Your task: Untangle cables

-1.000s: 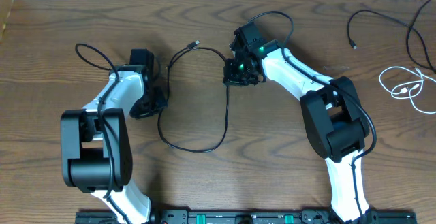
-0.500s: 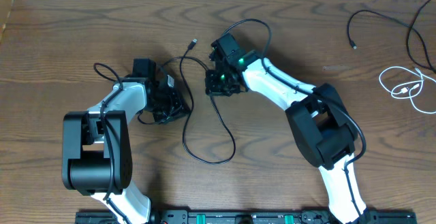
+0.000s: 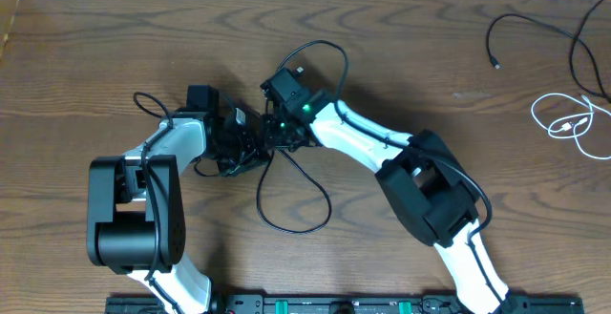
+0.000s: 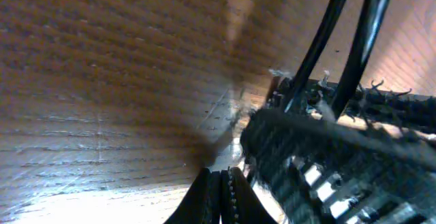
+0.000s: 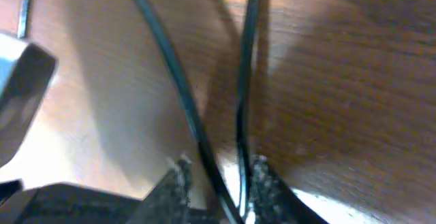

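Left hand (image 4: 219, 190) pinched shut, though whether it grips anything is unclear. Right hand (image 5: 219, 183) narrowly parted — thin black flexible cable (image 5: 246, 67) strands run between its fingers, looping over the brown wood-grain desk (image 3: 430, 66) centre.

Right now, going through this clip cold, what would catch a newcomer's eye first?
Two white-and-black robot arms meet left of centre, the shut left claw and parted right claw close together over a long thin black cable, which loops toward the front edge. Far right lie a coiled white cable and more black cables.
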Controlling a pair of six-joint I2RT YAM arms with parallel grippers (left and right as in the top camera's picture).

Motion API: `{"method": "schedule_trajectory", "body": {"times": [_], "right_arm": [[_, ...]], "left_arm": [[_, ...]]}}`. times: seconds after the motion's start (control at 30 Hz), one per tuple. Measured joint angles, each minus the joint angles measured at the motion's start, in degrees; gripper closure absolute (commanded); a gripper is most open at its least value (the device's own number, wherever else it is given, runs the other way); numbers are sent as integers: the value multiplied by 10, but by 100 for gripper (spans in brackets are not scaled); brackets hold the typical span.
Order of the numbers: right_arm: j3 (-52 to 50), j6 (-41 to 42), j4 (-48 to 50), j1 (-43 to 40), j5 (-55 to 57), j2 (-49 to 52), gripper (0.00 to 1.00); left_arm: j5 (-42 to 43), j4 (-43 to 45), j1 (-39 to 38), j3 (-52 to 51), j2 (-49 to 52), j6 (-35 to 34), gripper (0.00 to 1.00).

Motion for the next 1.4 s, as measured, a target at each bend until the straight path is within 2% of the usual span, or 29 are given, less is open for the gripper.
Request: {"method": "schedule_trajectory", "body": {"times": [0.07, 0.27, 0.37, 0.43, 0.53, 0.6, 0.73, 0.87, 1.1, 1.27, 1.33, 1.37, 1.4], "right_arm": [[3, 11, -11, 9, 43, 0, 99], [7, 21, -28, 12, 74, 0, 99], [14, 18, -48, 5, 75, 0, 99], [25, -17, -81, -11, 73, 0, 99], [58, -75, -155, -51, 73, -9, 99], [95, -111, -207, -83, 65, -39, 99], [149, -162, -268, -150, 57, -135, 99], [172, -199, -297, -305, 78, -245, 99], [172, -212, -279, -598, 115, -261, 99], [172, -214, -211, -726, 134, -254, 99], [172, -218, -185, -750, 145, -241, 99], [172, -225, -169, -764, 150, -225, 72], [172, -231, -160, -772, 153, -209, 32]], "left_arm": [[0, 1, 0, -1, 0, 0, 93], [-19, 8, -1, -1, -4, 1, 93], [-52, -23, 3, 17, -6, 17, 93], [-94, -47, 14, 25, -19, 27, 92], [-161, -52, 35, 31, -96, 35, 92], [-199, -51, 39, 39, -143, 37, 92], [-225, -51, 39, 40, -153, 37, 92], [-230, -51, 39, 40, -153, 37, 92], [-232, -53, 39, 40, -153, 37, 92], [-232, -54, 39, 40, -153, 37, 91], [-233, -54, 39, 40, -153, 37, 92], [-233, -54, 39, 40, -153, 37, 92], [-234, -54, 39, 40, -153, 37, 91]]}}
